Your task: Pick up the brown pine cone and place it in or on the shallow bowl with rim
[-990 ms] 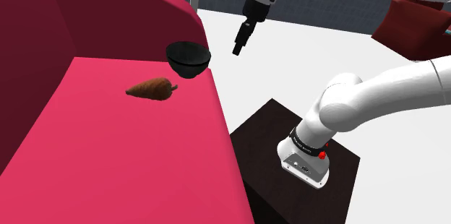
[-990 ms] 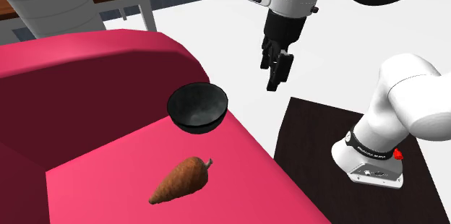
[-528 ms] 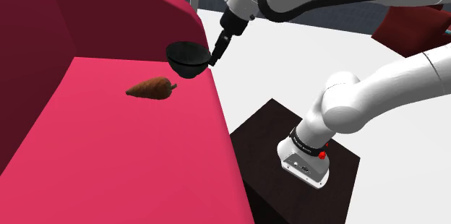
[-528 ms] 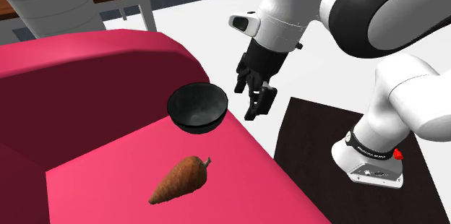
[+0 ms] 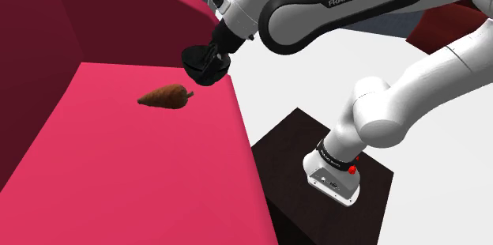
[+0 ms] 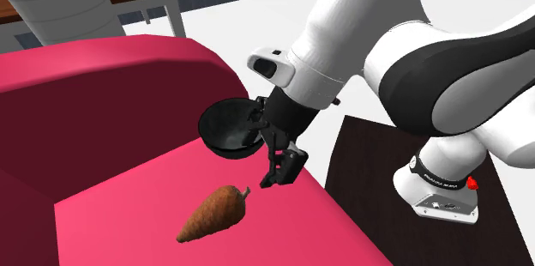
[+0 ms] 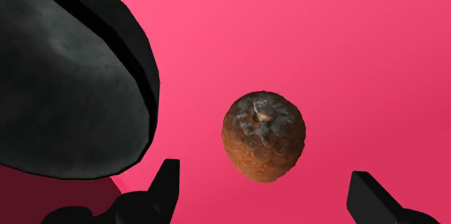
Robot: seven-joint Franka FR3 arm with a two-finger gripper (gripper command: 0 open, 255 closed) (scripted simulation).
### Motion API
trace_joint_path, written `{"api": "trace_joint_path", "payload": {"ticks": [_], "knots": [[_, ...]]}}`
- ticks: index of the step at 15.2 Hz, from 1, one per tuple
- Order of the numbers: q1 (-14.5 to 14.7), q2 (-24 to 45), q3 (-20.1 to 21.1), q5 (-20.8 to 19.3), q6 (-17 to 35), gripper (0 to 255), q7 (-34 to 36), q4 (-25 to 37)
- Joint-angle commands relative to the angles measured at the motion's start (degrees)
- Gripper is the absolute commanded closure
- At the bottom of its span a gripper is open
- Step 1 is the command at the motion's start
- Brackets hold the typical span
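Wrist view: the gripper (image 7: 265, 178) is spread wide and empty, aimed at the pine cone (image 7: 264, 136) lying on the sofa seat (image 7: 347, 35) near the bowl (image 7: 65, 78). On the way down, a finger could clip the bowl's rim and shove it.

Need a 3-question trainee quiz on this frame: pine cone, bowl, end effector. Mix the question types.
1. True or false: the black bowl and the pine cone both rest on the pink sofa seat, apart from each other.
2. Multiple choice: the end effector is A) shut on the pine cone, B) open and holding nothing, C) shut on the bowl's rim.
3. Fill in: in the wrist view the pine cone lies ahead between the fingers, which do not ____ it.
Key: 1 true; 2 B; 3 touch.
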Motion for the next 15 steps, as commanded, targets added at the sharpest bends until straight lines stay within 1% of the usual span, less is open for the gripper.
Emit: {"api": "trace_joint_path", "payload": {"ticks": [1,9,15], "knots": [[1.83,1.78,0.58,1.17,4.18,0,-1.59,0.17],[2.29,9.06,1.26,1.84,10.65,0,-2.25,1.12],[2.30,9.06,1.26,1.84,10.65,0,-2.25,1.12]]}}
